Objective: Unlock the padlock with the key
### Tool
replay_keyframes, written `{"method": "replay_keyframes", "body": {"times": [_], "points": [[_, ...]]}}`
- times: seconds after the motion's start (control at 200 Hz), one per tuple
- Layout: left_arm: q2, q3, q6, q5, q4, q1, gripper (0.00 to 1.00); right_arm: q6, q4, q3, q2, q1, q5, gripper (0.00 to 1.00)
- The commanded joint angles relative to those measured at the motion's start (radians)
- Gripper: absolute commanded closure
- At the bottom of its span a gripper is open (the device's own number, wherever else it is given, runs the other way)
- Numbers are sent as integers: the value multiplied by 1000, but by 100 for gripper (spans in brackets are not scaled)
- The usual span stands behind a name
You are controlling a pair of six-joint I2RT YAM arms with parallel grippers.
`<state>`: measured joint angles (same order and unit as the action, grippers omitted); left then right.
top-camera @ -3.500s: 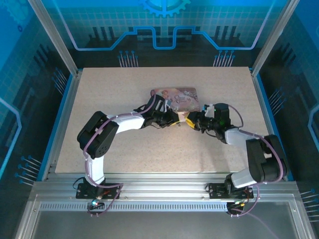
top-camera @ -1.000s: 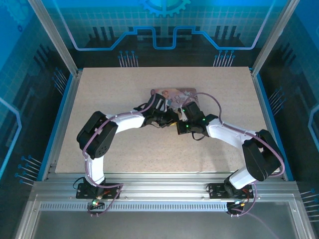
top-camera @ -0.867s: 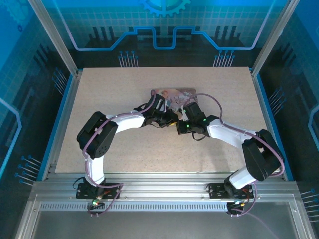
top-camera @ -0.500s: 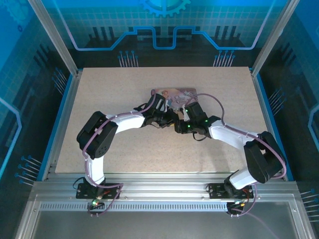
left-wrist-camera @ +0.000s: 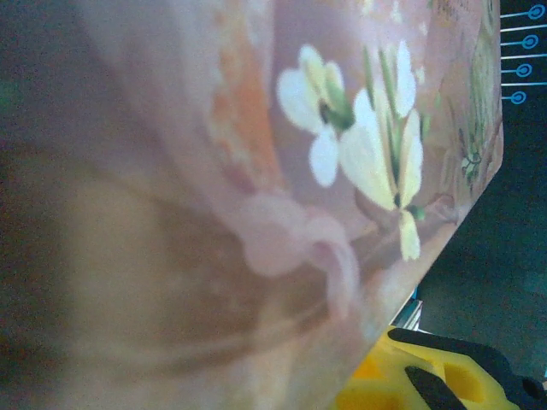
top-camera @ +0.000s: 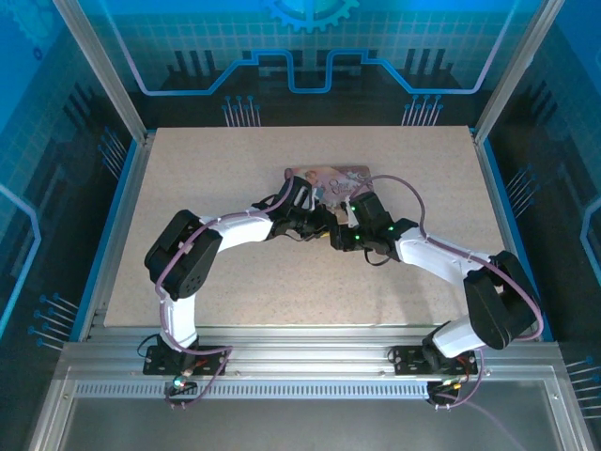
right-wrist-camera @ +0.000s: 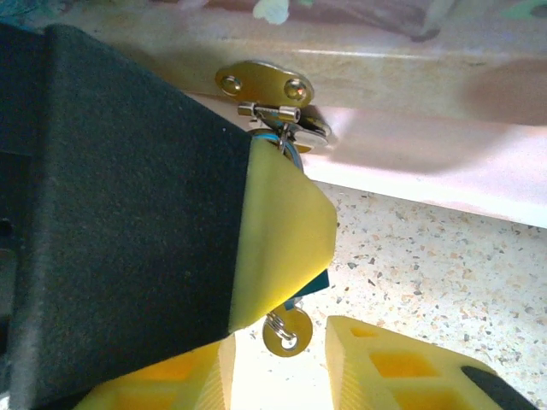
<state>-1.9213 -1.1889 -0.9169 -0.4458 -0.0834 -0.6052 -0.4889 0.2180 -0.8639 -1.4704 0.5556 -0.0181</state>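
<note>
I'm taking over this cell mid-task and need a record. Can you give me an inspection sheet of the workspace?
Surface: speckled beige table.
Job's things: key hangs between the right fingers. The padlock is mostly hidden behind a left finger, under the brass hasp of the pink tin.
Clutter: nothing seen.
Grippers: left gripper at the tin's front, state unclear. The right gripper is open.
Cables: purple cables along both arms.
Surroundings: blue panels, aluminium frame.
</note>
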Motion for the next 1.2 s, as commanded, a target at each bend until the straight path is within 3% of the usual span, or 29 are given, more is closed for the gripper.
{"method": "replay_keyframes", "body": {"times": [0.0,0.265,0.42,0.67,1.191], "points": [[38,-28,-15,-83,-10,-8,91,7,-23,-41,-18,4,30,67],[41,-28,-15,-91,-10,-7,91,6,-38,-58,-27,9,47,75],[41,-25,-11,-94,-8,-8,91,6,-48,-59,-30,4,30,100],[41,-5,-9,-86,-14,-6,91,-5,-80,-21,-46,-3,-11,100],[20,123,-69,-20,-140,1,67,63,-109,50,-129,-3,-23,100]]}}
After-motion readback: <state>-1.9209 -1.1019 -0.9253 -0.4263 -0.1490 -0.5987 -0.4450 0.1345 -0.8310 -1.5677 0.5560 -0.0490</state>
